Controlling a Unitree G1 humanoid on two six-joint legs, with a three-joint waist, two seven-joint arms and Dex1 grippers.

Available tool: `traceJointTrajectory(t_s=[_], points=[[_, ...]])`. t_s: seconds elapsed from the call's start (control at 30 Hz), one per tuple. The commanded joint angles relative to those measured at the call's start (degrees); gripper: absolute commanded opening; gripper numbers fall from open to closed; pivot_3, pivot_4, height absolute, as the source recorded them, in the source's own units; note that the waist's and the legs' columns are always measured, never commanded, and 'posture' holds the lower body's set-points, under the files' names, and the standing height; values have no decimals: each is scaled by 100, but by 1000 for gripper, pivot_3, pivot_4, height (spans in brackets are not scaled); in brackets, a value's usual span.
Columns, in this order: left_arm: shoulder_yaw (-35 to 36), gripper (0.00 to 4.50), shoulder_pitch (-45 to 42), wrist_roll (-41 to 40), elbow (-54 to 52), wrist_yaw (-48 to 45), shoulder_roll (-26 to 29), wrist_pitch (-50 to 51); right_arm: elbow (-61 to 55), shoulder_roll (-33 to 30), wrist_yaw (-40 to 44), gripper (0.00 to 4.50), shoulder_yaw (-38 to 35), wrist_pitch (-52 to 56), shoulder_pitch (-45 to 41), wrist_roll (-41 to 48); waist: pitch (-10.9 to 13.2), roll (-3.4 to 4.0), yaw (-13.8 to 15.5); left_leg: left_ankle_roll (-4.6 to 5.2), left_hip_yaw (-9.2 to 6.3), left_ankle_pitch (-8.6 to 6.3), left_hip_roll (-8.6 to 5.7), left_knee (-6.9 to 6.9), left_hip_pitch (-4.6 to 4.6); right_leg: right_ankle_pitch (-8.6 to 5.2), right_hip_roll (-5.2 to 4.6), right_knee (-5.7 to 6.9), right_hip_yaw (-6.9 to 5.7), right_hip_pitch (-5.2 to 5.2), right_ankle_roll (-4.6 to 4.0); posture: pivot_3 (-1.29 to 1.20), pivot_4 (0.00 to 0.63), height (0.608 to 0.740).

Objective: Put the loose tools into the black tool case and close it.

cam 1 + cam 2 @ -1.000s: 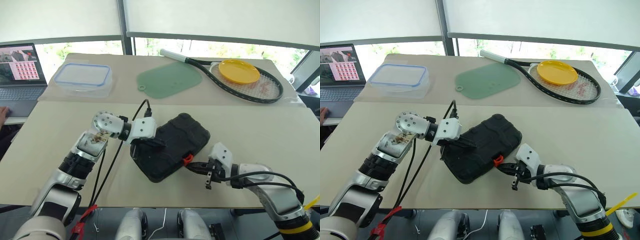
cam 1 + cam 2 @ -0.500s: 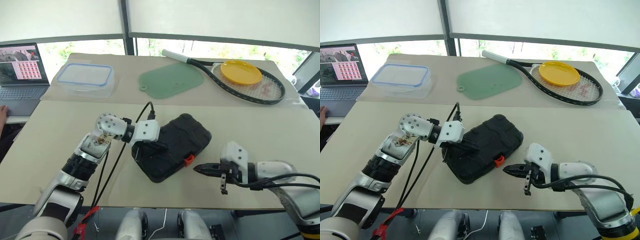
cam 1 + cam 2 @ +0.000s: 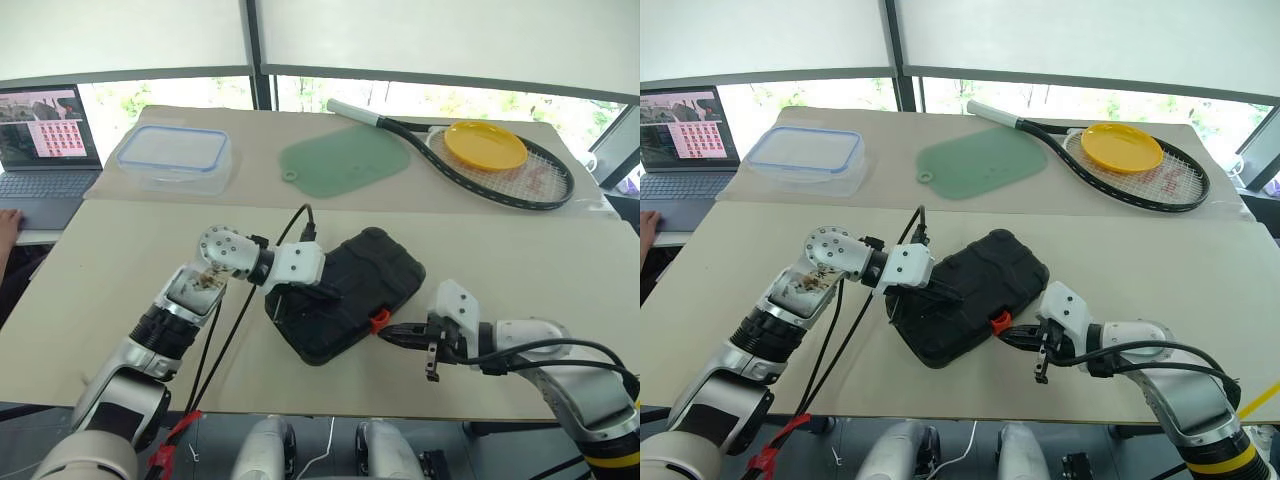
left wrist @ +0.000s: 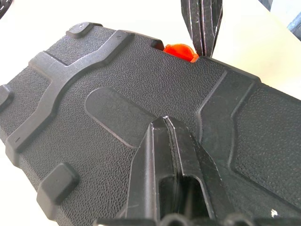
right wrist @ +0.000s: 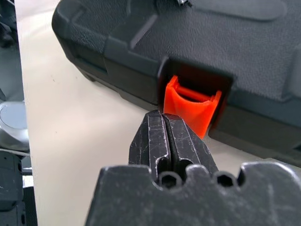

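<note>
The black tool case point(image 3: 362, 283) lies with its lid up in the middle of the near table, its orange latch point(image 3: 378, 320) on the side facing me. My left gripper point(image 3: 335, 293) is shut, its tip resting on the textured lid point(image 4: 117, 84). My right gripper point(image 3: 385, 335) is shut with nothing in it. Its tip point(image 5: 163, 118) sits just in front of the orange latch point(image 5: 190, 110), close to touching. The left wrist view shows the right gripper point(image 4: 202, 28) coming in beside the latch point(image 4: 181, 51). The loose tools are out of view.
On the far table stand a clear blue-rimmed container point(image 3: 172, 157), a green cutting mat point(image 3: 343, 160), and a tennis racket point(image 3: 500, 170) with a yellow plate point(image 3: 485, 145) on it. A laptop point(image 3: 45, 140) and a person's hand point(image 3: 8, 225) are at the left edge.
The right forearm has swung a little outward, while its shut tip stays by the orange latch. The left gripper stays on the lid. The view has shifted slightly.
</note>
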Motion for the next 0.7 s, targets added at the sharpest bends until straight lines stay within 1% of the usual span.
traceJointTrajectory(t_s=[0.03, 0.23, 0.4, 0.6, 0.7], points=[[-573, 16, 87, 469, 366, -3, -217, -131, 99, 84, -46, 0, 17, -144, -164, -80, -2, -3, 15, 0, 0, 0, -1, 1, 0, 0, 0, -2, -1, 2, 1, 0, 150, 738], [-621, 16, 61, 531, 468, -11, -372, -201, 470, 306, -156, 0, 283, -180, -575, -339, -17, -9, -31, 0, -1, 0, 1, 0, 4, 1, 1, 0, -1, 3, -1, 0, 150, 738], [-600, 16, 73, 539, 485, -26, -406, -202, 778, 514, -303, 0, 312, -253, -792, -563, -18, -11, -48, -1, -1, 1, 3, 0, 5, -1, 4, 3, 2, -1, -6, 0, 150, 738], [-560, 16, 108, 527, 480, -35, -366, -172, 671, 622, -297, 0, 198, -187, -700, -474, -18, -11, -54, -1, 1, 1, 5, -1, 5, -1, 4, 4, 4, -3, -6, 0, 150, 738], [-482, 16, 101, 541, 588, 5, -305, -205, 415, 437, -149, 0, 48, -127, -469, -327, -19, -10, -49, -1, 1, 1, 5, -2, 4, -1, 4, 4, 4, -3, -6, 0, 150, 738]])
